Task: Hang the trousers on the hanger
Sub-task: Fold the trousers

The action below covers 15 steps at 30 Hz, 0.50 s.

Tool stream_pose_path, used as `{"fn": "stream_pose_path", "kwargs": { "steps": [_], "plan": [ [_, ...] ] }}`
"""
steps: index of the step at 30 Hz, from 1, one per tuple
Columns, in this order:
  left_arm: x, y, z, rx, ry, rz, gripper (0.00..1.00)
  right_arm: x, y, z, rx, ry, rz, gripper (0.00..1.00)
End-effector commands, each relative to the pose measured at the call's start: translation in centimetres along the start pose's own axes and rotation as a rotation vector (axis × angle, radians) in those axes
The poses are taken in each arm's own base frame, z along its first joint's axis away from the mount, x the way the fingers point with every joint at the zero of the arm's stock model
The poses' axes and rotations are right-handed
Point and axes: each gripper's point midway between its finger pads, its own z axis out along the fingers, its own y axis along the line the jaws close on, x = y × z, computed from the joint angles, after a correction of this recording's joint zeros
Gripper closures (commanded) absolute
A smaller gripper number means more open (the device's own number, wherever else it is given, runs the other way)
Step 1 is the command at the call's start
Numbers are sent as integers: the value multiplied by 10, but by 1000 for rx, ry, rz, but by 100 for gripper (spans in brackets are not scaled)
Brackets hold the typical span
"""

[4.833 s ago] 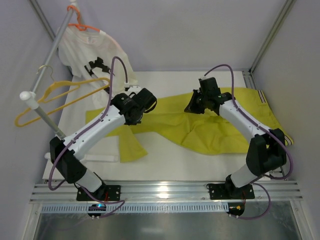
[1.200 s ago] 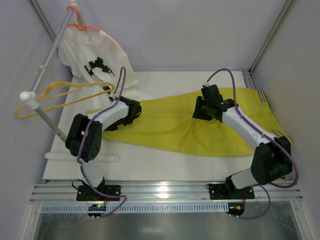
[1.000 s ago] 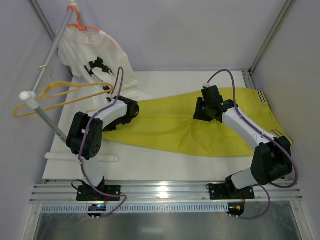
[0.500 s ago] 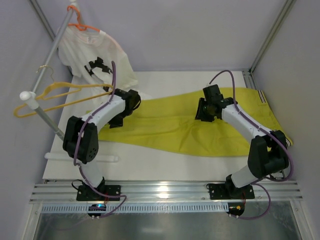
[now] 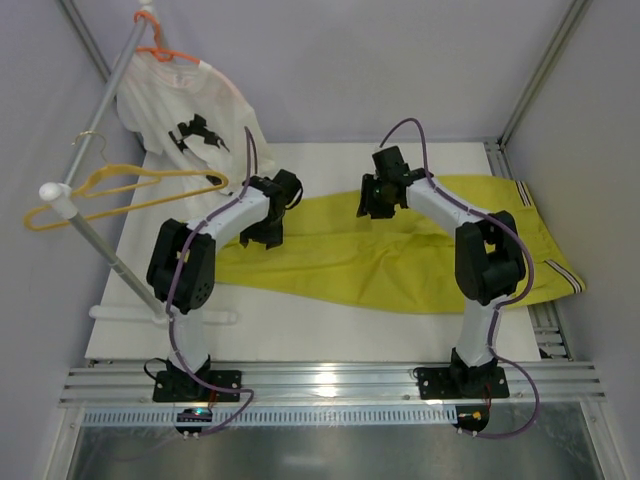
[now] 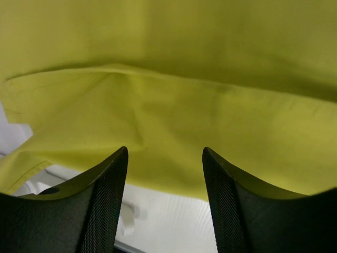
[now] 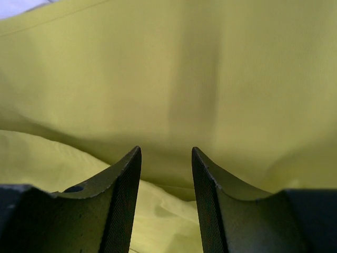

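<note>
— Where are the trousers (image 5: 400, 268)?
— Spread flat across the table (image 5: 330, 328), running left to right. A striped band (image 5: 521, 192) shows at the far right. The left end is hidden under the left arm.
— And the hanger (image 5: 160, 172)?
— Off the table's left side, hung on the slanted rail (image 5: 100, 112), apart from the cloth. Its hook is too thin to make out properly.
— The grippers?
— The left gripper (image 6: 164, 158) is over the trousers' left part, fingers spread. Cloth and a strip of table show through the gap. The right gripper (image 7: 166, 158) is over the upper edge near the middle. Its fingers are parted more narrowly, with nothing pinched between them. Whether either tip touches the cloth, I cannot tell.
— Anything else?
— A white T-shirt (image 5: 175, 100) hangs higher on the rail. The right arm covers part of the trousers.
</note>
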Motion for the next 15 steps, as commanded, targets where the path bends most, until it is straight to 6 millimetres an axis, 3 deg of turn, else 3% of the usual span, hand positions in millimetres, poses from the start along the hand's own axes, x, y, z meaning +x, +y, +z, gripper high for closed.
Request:
{"fn": "stream_pose_path", "kwargs": {
  "steps": [1,7,8,9,12,13,15],
  "plan": [
    [-37,-6,2,1,-120,-80,42,-9,8,2,-45,-33,-10,53],
    [-77,-30,-18,93,-227,-50,42,-11,0,1,-5,-40,-24,53],
    [-86,-39,-31,132,-238,-48,42,-15,-3,-1,10,-46,-17,53],
    [-85,-47,-24,138,-219,-33,42,-29,-8,-7,25,-69,3,53],
    [-87,-55,-22,132,-210,-19,41,-40,-28,-18,74,-91,47,53],
    [-82,-58,-10,113,-184,-10,41,-44,-47,-19,131,-111,68,53],
    [-81,-57,0,82,-173,-8,40,-42,-69,-20,184,-105,91,48]
  ]
}}
